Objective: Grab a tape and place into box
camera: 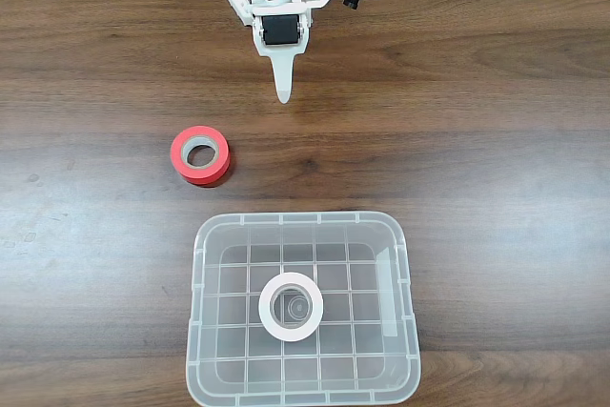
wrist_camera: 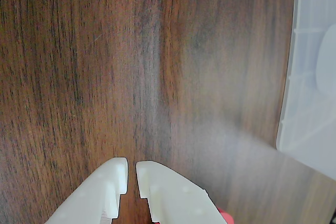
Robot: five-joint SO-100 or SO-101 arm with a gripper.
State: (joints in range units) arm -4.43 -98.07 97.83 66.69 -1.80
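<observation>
The white tape roll (camera: 291,306) lies flat on the grid bottom in the middle of the clear box (camera: 203,331), near the front table edge in the fixed view. The wrist view catches the box's wall (wrist_camera: 307,77) at the right edge, with a pale blur of the white tape (wrist_camera: 328,59) behind it. My gripper (camera: 283,94) is pulled back at the far side of the table, well away from the box, pointing toward it. In the wrist view its white fingertips (wrist_camera: 132,174) nearly touch over bare wood, shut, with nothing held.
A red-orange tape roll (camera: 201,154) with a grey core lies on the wooden table (camera: 496,140) left of centre, between the arm and the box. A sliver of the red roll (wrist_camera: 226,216) peeks out at the wrist view's bottom edge. Cables run along the far edge.
</observation>
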